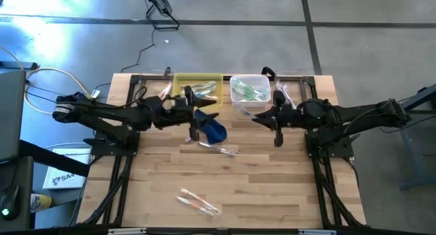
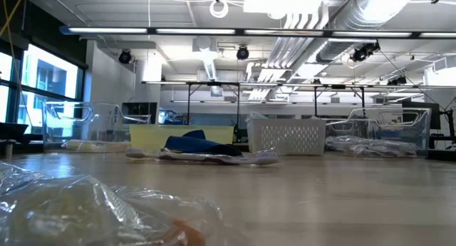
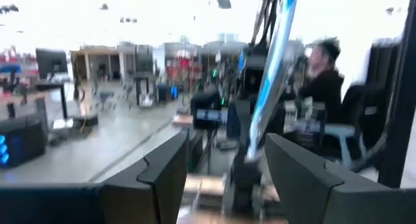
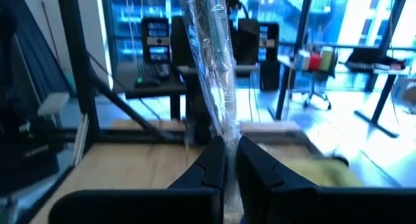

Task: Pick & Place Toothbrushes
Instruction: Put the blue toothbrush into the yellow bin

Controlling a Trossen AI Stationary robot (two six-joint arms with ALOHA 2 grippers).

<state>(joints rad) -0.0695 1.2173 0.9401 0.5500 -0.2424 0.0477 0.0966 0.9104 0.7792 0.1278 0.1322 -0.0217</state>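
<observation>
Toothbrushes in clear wrappers lie in several spots on the wooden table (image 1: 272, 187). In the high view, one wrapped toothbrush (image 1: 218, 149) rests just below the centre of the frame, touching a dark blue pouch (image 1: 214, 129). Another wrapped toothbrush with orange accents (image 1: 198, 201) lies lower down, near the bottom edge of the table and well apart from the first. More toothbrushes fill a yellow tray (image 1: 178, 84) and a white basket (image 1: 235, 82), which stand side by side at the top centre of the table.

The left gripper (image 1: 194, 134) hangs left of centre, just beside the pouch. In the left wrist view its dark fingers (image 3: 162, 178) stand wide apart, with a blue and clear stick (image 3: 270, 74) rising in the gap; whether they touch it cannot be told.

The right gripper (image 1: 259, 117) sits right of centre, just below the basket. In the right wrist view its fingers (image 4: 208, 169) are pressed together on a wrapped toothbrush (image 4: 211, 62), which stands upright out of them.

In the low view, the pouch lies at mid-frame in front of the tray and beside the basket.
</observation>
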